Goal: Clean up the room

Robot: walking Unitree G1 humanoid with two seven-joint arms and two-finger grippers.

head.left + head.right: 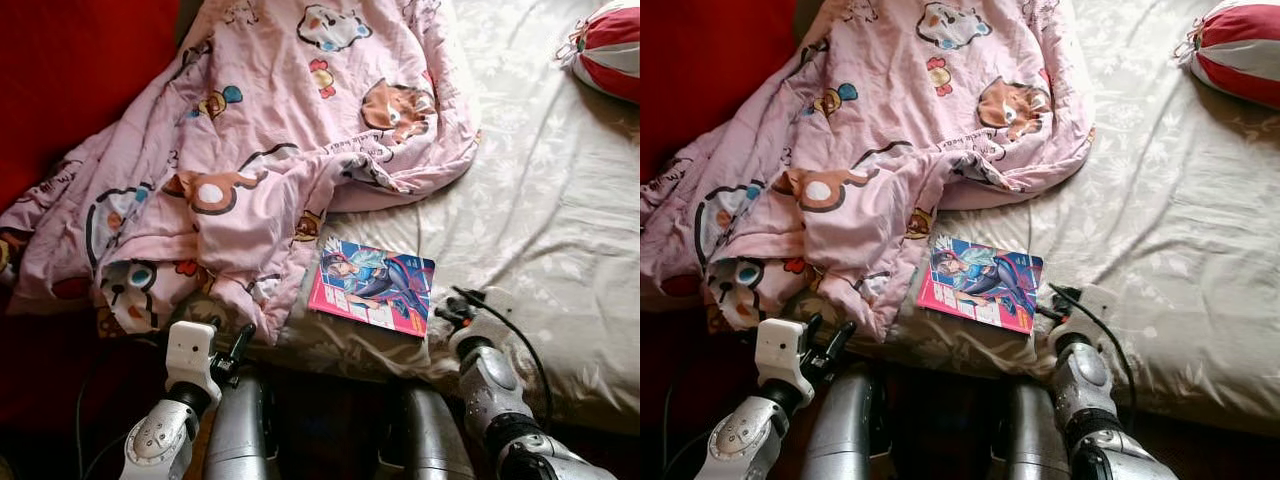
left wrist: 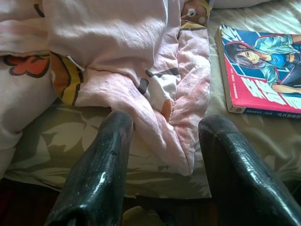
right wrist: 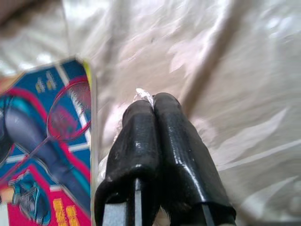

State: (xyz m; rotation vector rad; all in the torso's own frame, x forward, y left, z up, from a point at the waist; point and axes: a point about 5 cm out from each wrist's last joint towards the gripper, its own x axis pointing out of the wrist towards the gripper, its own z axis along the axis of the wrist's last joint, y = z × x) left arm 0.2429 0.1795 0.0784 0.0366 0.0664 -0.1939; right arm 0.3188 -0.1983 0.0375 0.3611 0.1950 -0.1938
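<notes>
A pink cartoon-print quilt [image 1: 250, 130] lies crumpled over the left half of the bed, and its corner [image 2: 160, 94] hangs over the front edge. A glossy comic book [image 1: 372, 285] lies flat on the cream sheet [image 1: 540, 200] just right of that corner. My left gripper [image 1: 238, 348] is open at the bed's front edge, its fingers [image 2: 108, 155] on either side of the quilt corner without touching it. My right gripper [image 1: 450, 310] hovers over the sheet beside the book's right edge [image 3: 89, 117]. It is shut, with a scrap of clear wrapper [image 3: 142, 94] peeking from the tips.
A red and white striped cushion [image 1: 610, 50] lies at the bed's far right corner. A red surface [image 1: 70, 70] rises along the left side. My two silver legs [image 1: 240, 430] press against the bed's front edge. Bare sheet stretches across the right half.
</notes>
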